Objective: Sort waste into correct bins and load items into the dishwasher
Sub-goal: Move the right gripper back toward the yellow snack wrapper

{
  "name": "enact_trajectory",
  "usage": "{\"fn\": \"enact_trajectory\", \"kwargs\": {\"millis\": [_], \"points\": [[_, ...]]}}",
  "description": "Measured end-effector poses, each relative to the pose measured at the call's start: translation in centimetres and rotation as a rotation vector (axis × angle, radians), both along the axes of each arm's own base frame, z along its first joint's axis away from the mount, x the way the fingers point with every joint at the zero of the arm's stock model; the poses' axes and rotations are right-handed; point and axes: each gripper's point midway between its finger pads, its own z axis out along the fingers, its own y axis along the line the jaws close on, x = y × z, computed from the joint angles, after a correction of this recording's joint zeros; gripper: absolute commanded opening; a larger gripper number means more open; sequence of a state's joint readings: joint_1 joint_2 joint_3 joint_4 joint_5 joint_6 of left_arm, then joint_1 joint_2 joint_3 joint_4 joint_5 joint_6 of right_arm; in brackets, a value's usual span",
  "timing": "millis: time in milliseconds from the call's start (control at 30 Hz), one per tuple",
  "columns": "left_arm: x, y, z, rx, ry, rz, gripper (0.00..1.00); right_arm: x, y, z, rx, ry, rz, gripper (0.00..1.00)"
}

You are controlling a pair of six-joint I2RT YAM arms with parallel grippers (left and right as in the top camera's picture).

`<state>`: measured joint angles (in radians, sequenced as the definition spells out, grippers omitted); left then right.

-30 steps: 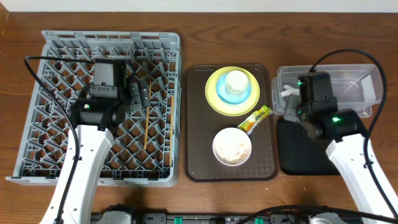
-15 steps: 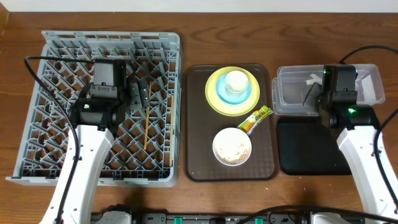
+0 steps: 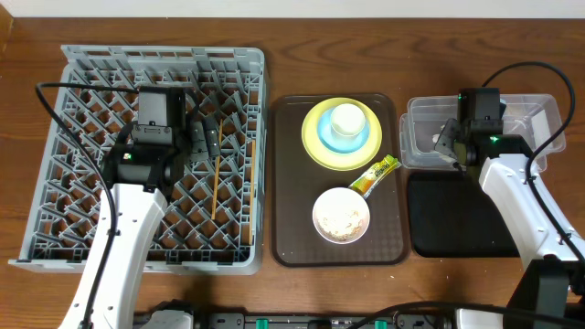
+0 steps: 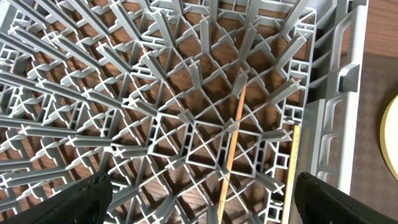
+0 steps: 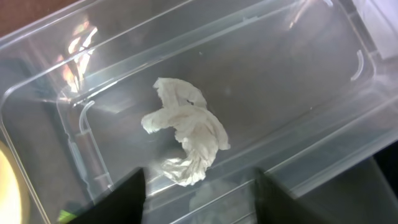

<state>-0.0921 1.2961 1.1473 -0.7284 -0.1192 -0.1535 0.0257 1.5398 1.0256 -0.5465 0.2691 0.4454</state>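
My right jaws hang open; the white scrap (image 5: pixel 186 134) lies in the clear tub (image 5: pixel 292 68). I should lift straight out; snag nothing.

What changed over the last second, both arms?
The right gripper moved from the clear tub's left edge to over it, opened and let go of the crumpled white scrap, now lying inside. The left gripper stayed open over the dish rack; chopsticks and snack wrapper unmoved.
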Motion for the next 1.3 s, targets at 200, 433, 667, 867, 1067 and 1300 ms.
{"fn": "enact_trajectory", "kwargs": {"millis": [200, 433, 667, 867, 1067, 1300], "points": [[0.0, 0.0, 0.0, 0.0, 0.0, 0.0, 0.94, -0.1, 0.0, 0.8, 0.0, -0.017, 0.006, 0.89], [0.0, 0.0, 0.0, 0.0, 0.0, 0.0, 0.94, -1.8, 0.2, 5.4, -0.005, -0.097, 0.046, 0.84], [0.0, 0.0, 0.0, 0.0, 0.0, 0.0, 0.95, -4.2, 1.7, 7.7, 0.047, -0.106, 0.136, 0.77], [0.0, 0.0, 0.0, 0.0, 0.0, 0.0, 0.94, -6.2, 7.8, 6.4, 0.297, -0.016, 0.334, 0.59], [0.0, 0.0, 0.0, 0.0, 0.0, 0.0, 0.94, -8.3, 15.6, 6.7, 0.402, 0.021, 0.563, 0.55], [0.0, 0.0, 0.0, 0.0, 0.0, 0.0, 0.94, -9.7, 19.8, 5.6, 0.324, 0.049, 0.582, 0.53]]}}
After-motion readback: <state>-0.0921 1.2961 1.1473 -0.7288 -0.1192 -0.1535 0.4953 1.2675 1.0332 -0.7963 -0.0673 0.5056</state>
